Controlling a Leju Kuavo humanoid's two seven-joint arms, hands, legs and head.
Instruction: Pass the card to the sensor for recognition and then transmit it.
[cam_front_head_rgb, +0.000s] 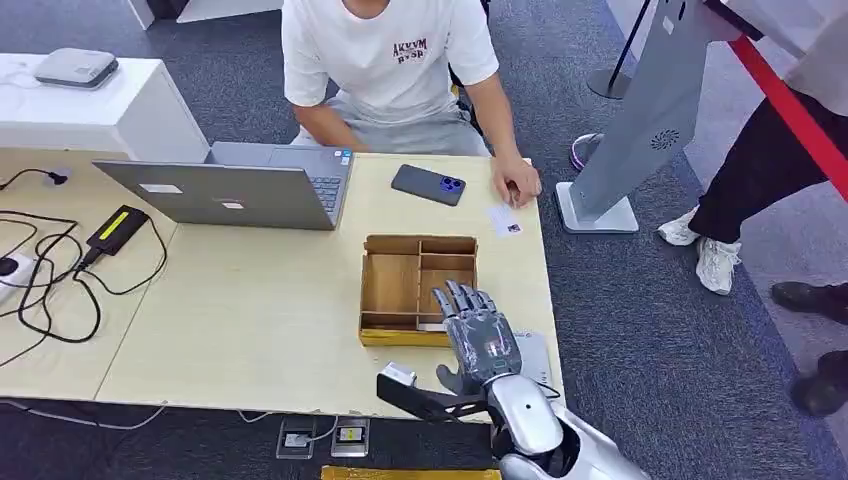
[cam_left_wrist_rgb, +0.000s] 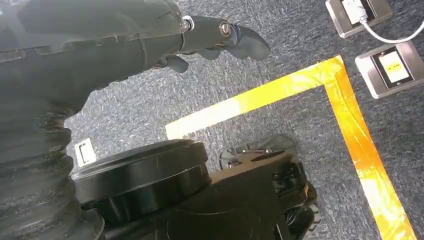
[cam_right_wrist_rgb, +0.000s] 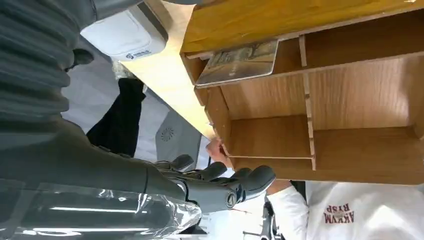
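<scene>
reach step under way, i judge: right robot hand hovers empty, fingers spread, over the wooden tray whose near slot holds the card; next it must lower and pinch that card.

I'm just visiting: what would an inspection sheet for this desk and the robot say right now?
Surface: pale wooden table.
Job's things: card in the wooden compartment tray; white card by a person's hand; grey reader pad.
Clutter: grey laptop, dark phone.
Hands: right hand open over the tray; left hand hangs over the floor.
Cables: black cables, table's left.
Surroundings: seated person, grey kiosk.
</scene>
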